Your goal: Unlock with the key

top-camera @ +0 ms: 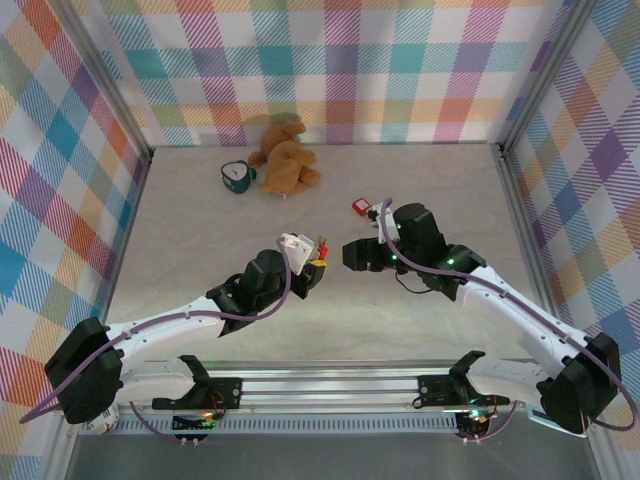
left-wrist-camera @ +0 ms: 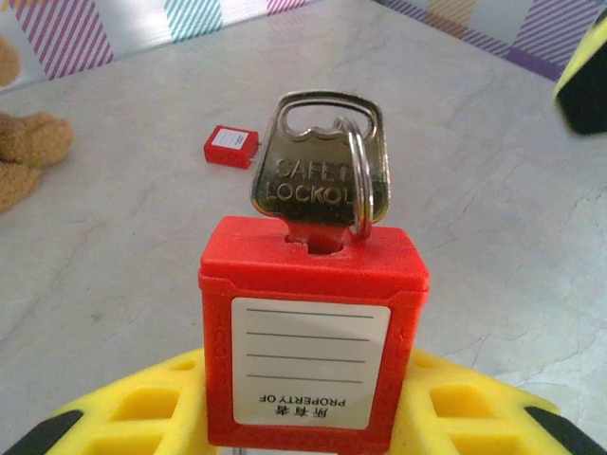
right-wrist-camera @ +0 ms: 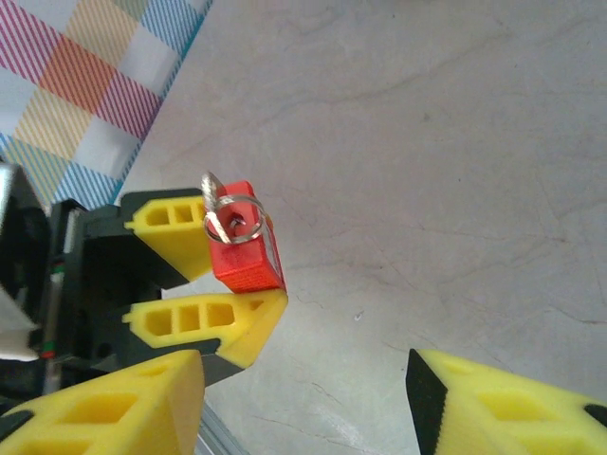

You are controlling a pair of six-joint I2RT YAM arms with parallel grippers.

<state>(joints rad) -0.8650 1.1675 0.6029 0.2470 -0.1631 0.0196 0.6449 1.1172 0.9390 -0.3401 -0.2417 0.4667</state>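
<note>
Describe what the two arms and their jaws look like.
Both the left arm and the right arm have white links between bulky black joint housings, with a purple cable running along each. Small green lights glow near the right wrist. The jaws are yellow plastic with open rectangular cells and black tips.

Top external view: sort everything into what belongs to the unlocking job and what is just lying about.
For the job: key, sitting in the held red padlock; left gripper, shut on that padlock; right gripper, open.
Lying about: second red padlock, teddy bear, small teal object.
</note>
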